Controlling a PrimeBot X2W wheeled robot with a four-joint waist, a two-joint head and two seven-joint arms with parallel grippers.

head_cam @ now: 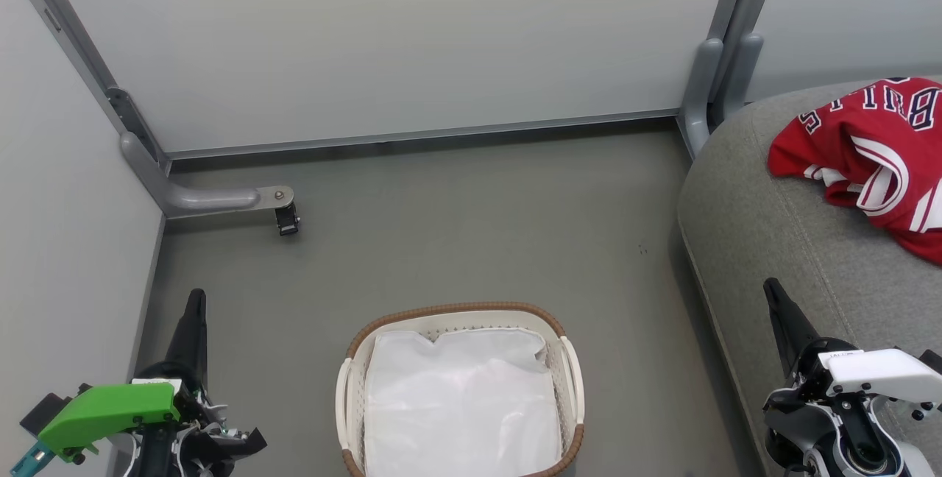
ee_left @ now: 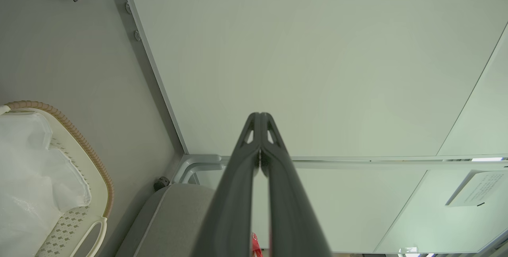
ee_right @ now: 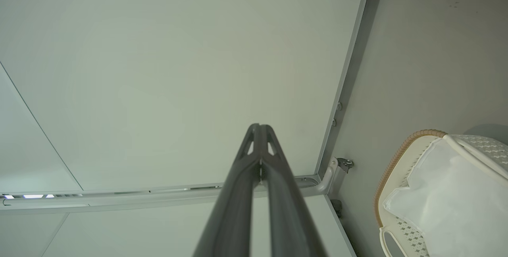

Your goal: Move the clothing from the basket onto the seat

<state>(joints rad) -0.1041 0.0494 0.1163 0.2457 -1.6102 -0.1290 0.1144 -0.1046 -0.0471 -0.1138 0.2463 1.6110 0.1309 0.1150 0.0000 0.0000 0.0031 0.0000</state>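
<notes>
The red clothing point(head_cam: 876, 157), a jersey with white stripes and dark lettering, lies crumpled on the grey seat point(head_cam: 765, 241) at the right. On the floor at bottom centre stands the cream basket point(head_cam: 570, 381) with its brown rim, holding just a white sheet lining point(head_cam: 460, 403). My left gripper point(head_cam: 195, 308) is at the lower left, shut and holding nothing, its tips touching in the left wrist view point(ee_left: 260, 116). My right gripper point(head_cam: 773, 293) is shut and holds nothing too, over the seat's front edge; its tips meet in the right wrist view point(ee_right: 260, 127).
Pale partition walls point(head_cam: 405, 43) close off the back and left, with grey metal feet and a caster point(head_cam: 285, 221) on the floor. Open grey floor point(head_cam: 478, 227) lies between the basket, wall and seat. The left wrist view also catches the basket point(ee_left: 99, 169) and the seat point(ee_left: 178, 217).
</notes>
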